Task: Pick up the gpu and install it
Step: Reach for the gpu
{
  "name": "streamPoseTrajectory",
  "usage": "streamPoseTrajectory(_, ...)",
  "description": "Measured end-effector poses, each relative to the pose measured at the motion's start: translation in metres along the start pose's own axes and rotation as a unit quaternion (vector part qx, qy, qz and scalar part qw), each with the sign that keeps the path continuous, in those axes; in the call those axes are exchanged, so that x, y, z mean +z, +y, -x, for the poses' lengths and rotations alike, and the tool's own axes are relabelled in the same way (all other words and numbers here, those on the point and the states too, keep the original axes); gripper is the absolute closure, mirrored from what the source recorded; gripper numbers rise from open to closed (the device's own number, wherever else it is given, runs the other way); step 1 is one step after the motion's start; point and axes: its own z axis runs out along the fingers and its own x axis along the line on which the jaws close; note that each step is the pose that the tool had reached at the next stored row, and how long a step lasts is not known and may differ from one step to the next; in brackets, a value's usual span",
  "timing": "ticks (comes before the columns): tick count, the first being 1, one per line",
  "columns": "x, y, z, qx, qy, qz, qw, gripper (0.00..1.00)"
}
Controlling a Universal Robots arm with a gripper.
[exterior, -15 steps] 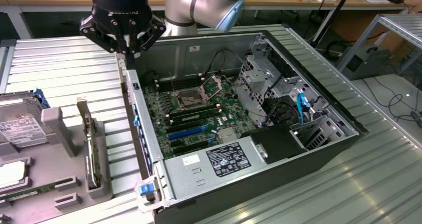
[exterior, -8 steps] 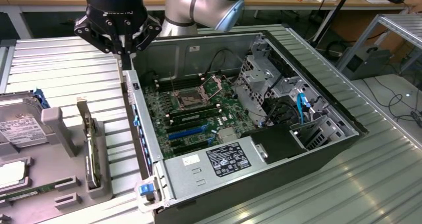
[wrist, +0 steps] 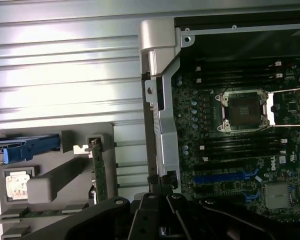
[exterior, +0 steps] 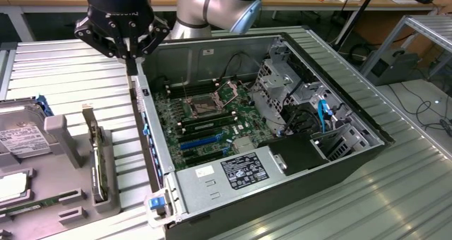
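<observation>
Green-edged gpu [exterior: 97,155] stands on its long edge in the grey holder [exterior: 60,136], running parallel to the computer case [exterior: 353,166] wall. The gripper [exterior: 131,65] hangs closed and empty over that wall.

Ribbed metal surface [exterior: 395,187]; wooden workbench [exterior: 297,0] in bg, steel rack [exterior: 418,30] & cables [exterior: 424,110] on floor [exterior: 434,91].
</observation>
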Motion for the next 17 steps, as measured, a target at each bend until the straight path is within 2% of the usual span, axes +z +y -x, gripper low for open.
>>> streamPoseTrajectory(13, -0.0002, -0.0008, -0.01, 0.0, 0.0, 0.0, 1.0, 0.89)
streamPoseTrajectory(17, -0.0003, -0.0012, -0.016, 0.0, 0.0, 0.0, 1.0, 0.89)
